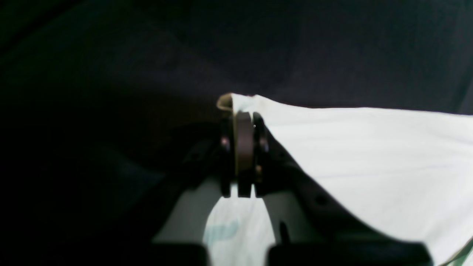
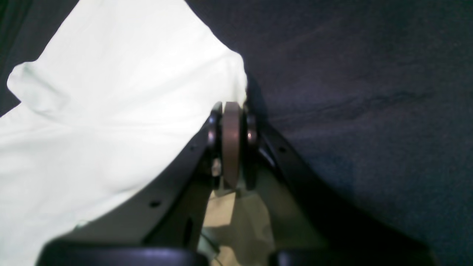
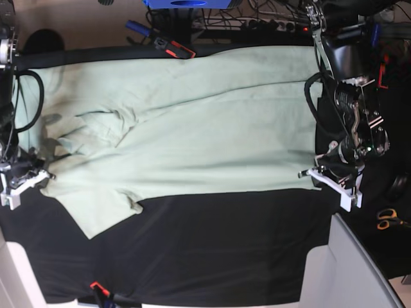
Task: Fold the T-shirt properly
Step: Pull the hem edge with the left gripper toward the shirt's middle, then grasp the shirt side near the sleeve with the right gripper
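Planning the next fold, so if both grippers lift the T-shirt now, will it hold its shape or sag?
Probably sag: the T-shirt lies creased and draped on the black cloth. Likely light, since small pinches by the left gripper and right gripper raise its edges.

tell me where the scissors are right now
In the base view, the orange-handled scissors lie at the far right edge, off the black table cloth, just below the left gripper.
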Available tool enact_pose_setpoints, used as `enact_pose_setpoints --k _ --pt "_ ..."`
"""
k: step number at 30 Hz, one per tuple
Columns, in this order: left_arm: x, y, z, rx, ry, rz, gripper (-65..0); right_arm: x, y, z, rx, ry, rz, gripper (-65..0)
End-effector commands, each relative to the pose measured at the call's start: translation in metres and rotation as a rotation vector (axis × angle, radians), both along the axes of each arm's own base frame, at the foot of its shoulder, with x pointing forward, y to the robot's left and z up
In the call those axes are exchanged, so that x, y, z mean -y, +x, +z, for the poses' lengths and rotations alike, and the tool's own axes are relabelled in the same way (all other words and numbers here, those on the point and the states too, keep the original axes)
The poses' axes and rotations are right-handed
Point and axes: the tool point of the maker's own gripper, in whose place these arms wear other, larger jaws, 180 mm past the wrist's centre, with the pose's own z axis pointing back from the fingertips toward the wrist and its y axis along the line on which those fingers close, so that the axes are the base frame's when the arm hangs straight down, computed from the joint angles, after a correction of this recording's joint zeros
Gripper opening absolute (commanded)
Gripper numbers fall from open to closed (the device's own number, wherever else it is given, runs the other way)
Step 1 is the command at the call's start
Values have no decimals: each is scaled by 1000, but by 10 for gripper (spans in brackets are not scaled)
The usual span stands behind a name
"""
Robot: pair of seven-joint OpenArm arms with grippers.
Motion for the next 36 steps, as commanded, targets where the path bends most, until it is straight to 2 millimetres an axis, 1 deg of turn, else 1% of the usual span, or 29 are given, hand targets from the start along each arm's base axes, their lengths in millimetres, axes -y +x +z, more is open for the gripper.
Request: enact_pose_setpoints --k 1,3,4,8,10,12,15,18,23,24,26,27,29,30,32,35,36 --pt "-6 9 18 58 20 -2 -650 13 11 17 52 -17 -13 -650" --pt "-6 1 17 54 32 -7 -650 12 10 18 57 -20 -6 -650" --pt "-6 -2 17 53 37 -10 -650 11 5 15 50 -20 -2 -650" --pt "-5 -20 11 33 53 -20 -650 5 -2 16 62 -29 22 -650" --pt "-4 -29 8 23 59 -24 -650 9 -10 15 61 -23 0 -650" --pt "-5 -38 3 5 63 -27 -650 19 -20 11 33 -18 -47 -650" --pt "-4 -50 -2 -13 70 -32 -650 18 -27 12 26 -8 -56 -650" --pt "-4 -58 -3 -19 77 -38 -650 18 -32 15 37 -22 -49 -650" --pt "-4 -59 -4 -22 79 -38 -650 11 -42 6 -28 -6 -32 -646" --pt "-4 -59 -4 -22 79 -38 -650 10 -44 3 -49 0 -27 -637" --pt "-4 -59 -4 -24 78 -38 -650 7 -47 1 -87 9 -17 -582" --pt "-4 -60 -5 -25 78 -38 -650 6 -47 2 -93 9 -12 -544" --pt "-4 -60 -5 -26 78 -37 -650 4 -41 9 -82 5 3 -466" --pt "-4 -60 -5 -26 78 -37 -650 3 -38 13 -72 1 10 -440" --pt "-4 -60 -5 -26 78 -37 -650 0 -30 25 -36 -10 24 -379" --pt "-3 -60 -4 -24 77 -38 -650 -4 -12 50 38 -30 45 -328" --pt "-3 -60 -4 -24 77 -38 -650 -5 -6 56 54 -34 51 -322"
